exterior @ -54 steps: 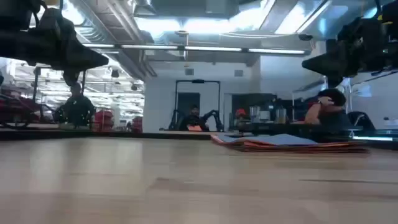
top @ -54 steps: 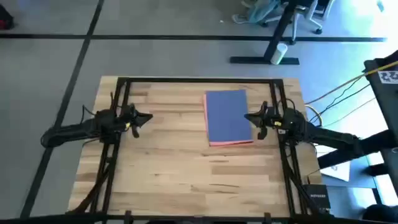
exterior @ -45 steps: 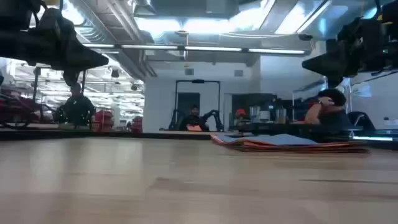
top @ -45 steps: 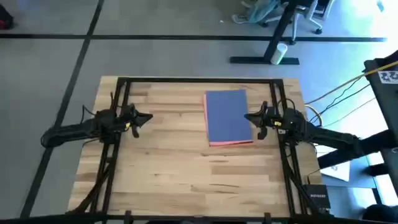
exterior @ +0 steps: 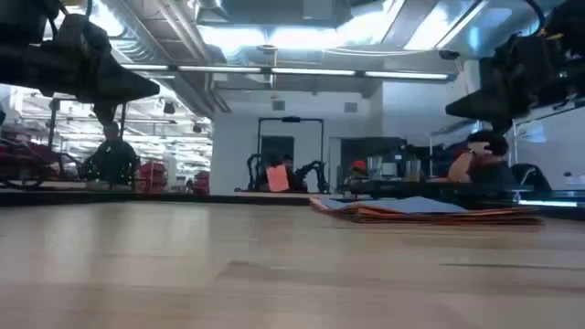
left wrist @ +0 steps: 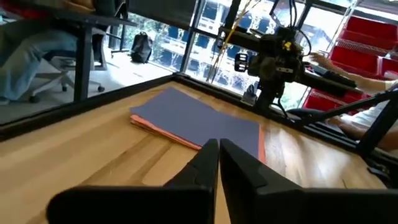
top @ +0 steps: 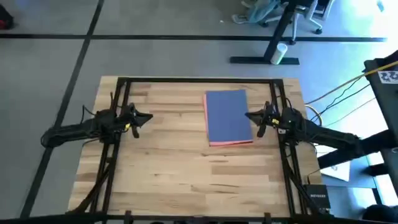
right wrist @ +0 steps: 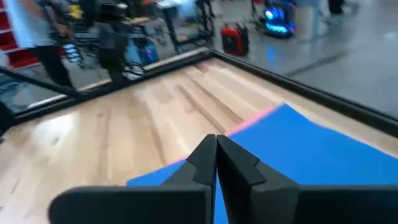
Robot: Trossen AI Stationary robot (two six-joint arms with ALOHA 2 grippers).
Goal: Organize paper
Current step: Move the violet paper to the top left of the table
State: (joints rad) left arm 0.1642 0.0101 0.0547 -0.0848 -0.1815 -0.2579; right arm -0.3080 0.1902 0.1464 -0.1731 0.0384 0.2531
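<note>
- The paper [top: 228,117] lies as one flat pile on the worktop [top: 174,168], blue sheet on top with pink and orange edges showing beneath; seen from above it sits toward 1 o'clock of the worktop's middle.
- Its long axis runs 12 to 6 o'clock, so its long right edge faces the right tool [top: 250,117].
- That right tool hangs above the worktop just beside this edge, the pile lying at its 9 o'clock; its two fingers are pressed together and hold nothing.
- The left tool [top: 148,117] waits well apart, the pile at its 3 o'clock; its fingers too are together and empty.
- The right arm is plainly nearer, so any next move on the pile likely falls to it.
- The worktop is pale wood planks inside a dark frame; beyond it, a workshop room with red bins and seated people.
</note>
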